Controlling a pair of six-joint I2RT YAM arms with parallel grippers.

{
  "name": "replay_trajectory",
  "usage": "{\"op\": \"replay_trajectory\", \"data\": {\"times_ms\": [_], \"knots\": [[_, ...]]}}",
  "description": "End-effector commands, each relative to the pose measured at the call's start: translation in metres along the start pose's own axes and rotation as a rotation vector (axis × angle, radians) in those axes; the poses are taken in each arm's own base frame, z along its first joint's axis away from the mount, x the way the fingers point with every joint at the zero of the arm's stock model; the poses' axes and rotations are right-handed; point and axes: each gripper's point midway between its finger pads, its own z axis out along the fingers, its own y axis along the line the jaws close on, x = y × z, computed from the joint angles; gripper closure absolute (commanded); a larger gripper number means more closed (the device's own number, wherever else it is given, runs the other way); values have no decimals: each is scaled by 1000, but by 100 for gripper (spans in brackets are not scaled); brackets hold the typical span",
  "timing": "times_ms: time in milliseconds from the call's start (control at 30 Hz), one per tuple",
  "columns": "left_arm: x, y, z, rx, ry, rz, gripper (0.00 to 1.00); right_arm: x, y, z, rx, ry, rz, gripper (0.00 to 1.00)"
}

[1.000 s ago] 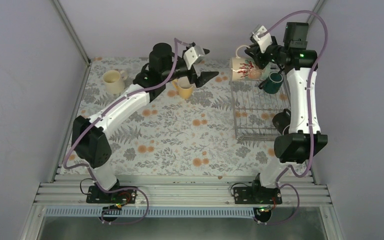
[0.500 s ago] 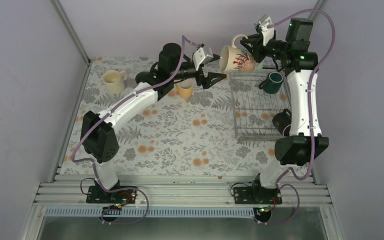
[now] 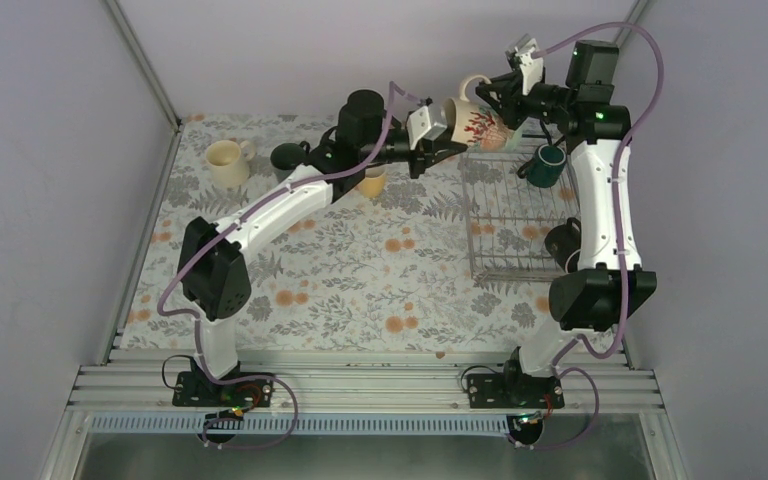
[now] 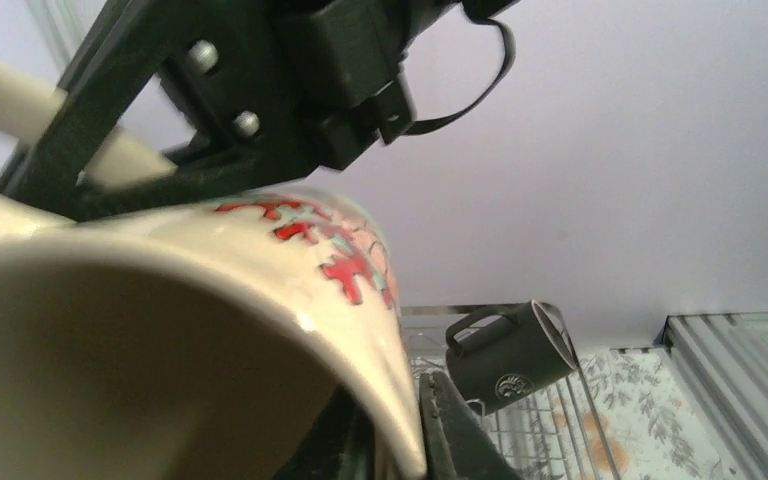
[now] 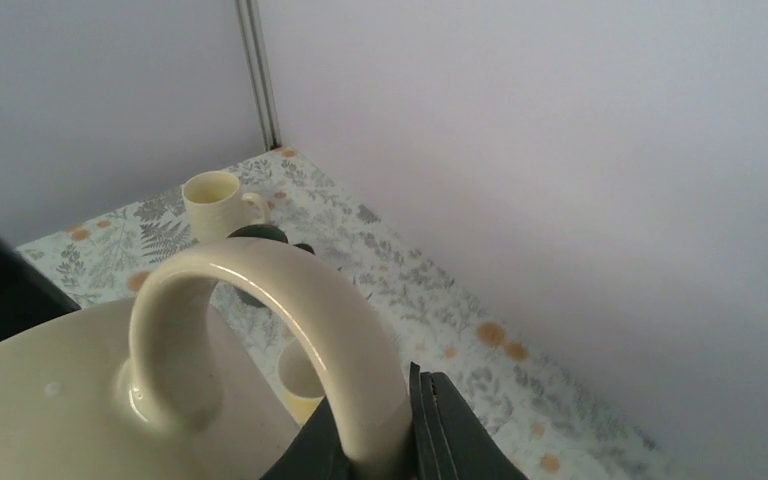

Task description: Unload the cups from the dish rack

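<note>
Top external view. Along the far edge from the left corner: cream mug [image 3: 225,163], dark mug [image 3: 285,157], yellow mug [image 3: 370,183]. Left gripper [image 3: 445,133] straddles the floral mug [image 3: 475,125] rim, clamping unclear. The mug is airborne over the far edge, right gripper [image 3: 487,92] pinching its handle. Right edge: dish rack [image 3: 505,235], teal mug [image 3: 545,165] and black mug [image 3: 563,243] inside.

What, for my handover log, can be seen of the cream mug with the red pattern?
The floral mug is glossy cream ceramic with a red-and-teal print and a looped handle. It hangs tilted on its side by the far left corner of the dish rack, mouth toward the left end effector, whose fingers straddle the rim. The right end effector pinches the handle.
</note>
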Motion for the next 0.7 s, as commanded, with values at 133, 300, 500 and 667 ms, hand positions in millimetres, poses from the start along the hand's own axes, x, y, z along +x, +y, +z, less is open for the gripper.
{"op": "replay_trajectory", "data": {"times_ms": [133,300,500,667], "knots": [[-7,-18,-2,15,13,17,98,-44,27,-24,-22,-128,-104,89],[-8,-17,-15,-47,49,83,98,-37,34,-29,-7,-119,-120,57],[2,-8,-47,-178,160,241,98,-20,26,-40,121,-42,-170,12],[22,11,-93,-280,396,400,97,3,12,-55,285,72,-227,0]]}}
